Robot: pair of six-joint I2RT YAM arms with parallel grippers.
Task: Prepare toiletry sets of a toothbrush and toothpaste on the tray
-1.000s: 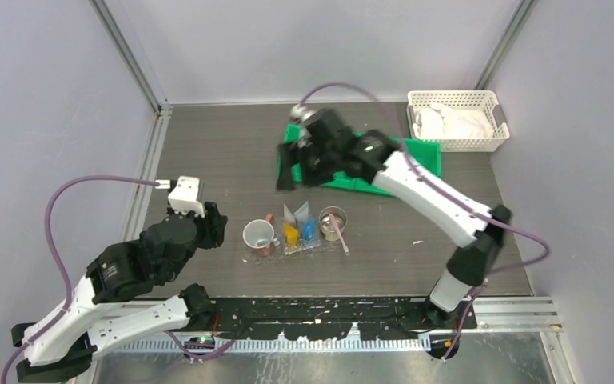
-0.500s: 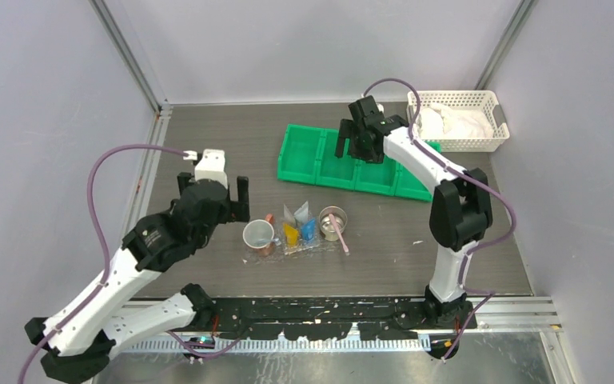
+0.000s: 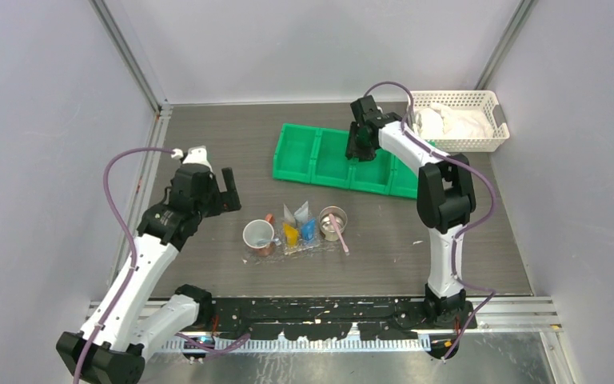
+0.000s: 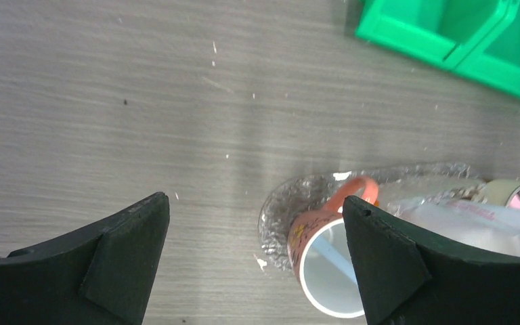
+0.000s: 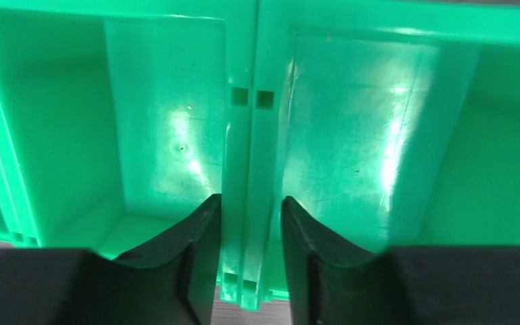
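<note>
Desk (image 3: 208, 144), overhead view as clock face. Tray (image 4: 279, 202) sits near the centre: thin, clear, crinkly film. A mug (image 3: 258, 236) stands on its 9 o'clock end and a metal cup (image 3: 332, 220) at its 3 o'clock end. Toothpaste is packed between the 2: a yellow-orange tube (image 3: 290, 234), a blue tube (image 3: 308, 230) and 2 white tubes (image 3: 290, 213) at 12 o'clock of those. The pink toothbrush (image 3: 340, 238) stands in the metal cup, with its handle leaning out toward 5 o'clock. A pale stick lies inside the mug; cannot tell if it is the 2nd brush. Left jaws hang at 10 o'clock of the tray, spread wide and holding nothing; in the wrist view the mug is just inside the right finger. Right jaws are at 1 o'clock of the tray, inside the green bin (image 3: 313, 156). Its fingers (image 5: 200, 233) are drawn narrow astride the double wall between 2 compartments and look pressed on it from both sides. White basket (image 3: 456, 98) at 2 o'clock, untouched. Handling, judged: the tubes are light, soft and glossy, and a hard squeeze would dent them or let them slip. Pinch across the flat body just below the cap shoulder. The brush is light, stiff and thin, so take it mid-handle, above the cup rim, and lift it straight out. The tray is flimsy and will skid or buckle if nudged. The tubes are crowded, so 1 jaw may topple a neighbour.
</note>
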